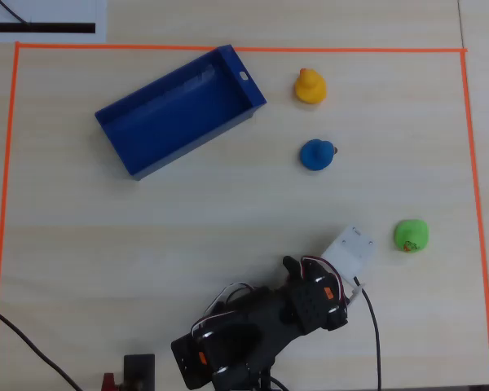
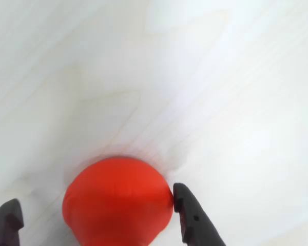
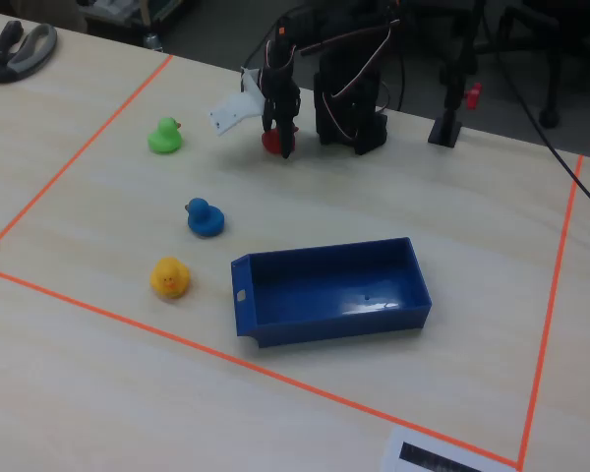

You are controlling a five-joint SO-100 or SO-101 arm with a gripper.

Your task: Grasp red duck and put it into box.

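Note:
The red duck lies on the pale wooden table between my gripper's two dark fingers. The right finger touches the duck's side; the left finger stands apart from it, so the gripper is open around the duck. In the fixed view the duck sits on the table under the gripper, close to the arm's base. In the overhead view the arm hides the duck. The dark-blue box stands empty at the upper left, far from the gripper; it also shows in the fixed view.
A blue duck, a yellow duck and a green duck stand on the table. Orange tape frames the work area. Cables trail near the arm's base.

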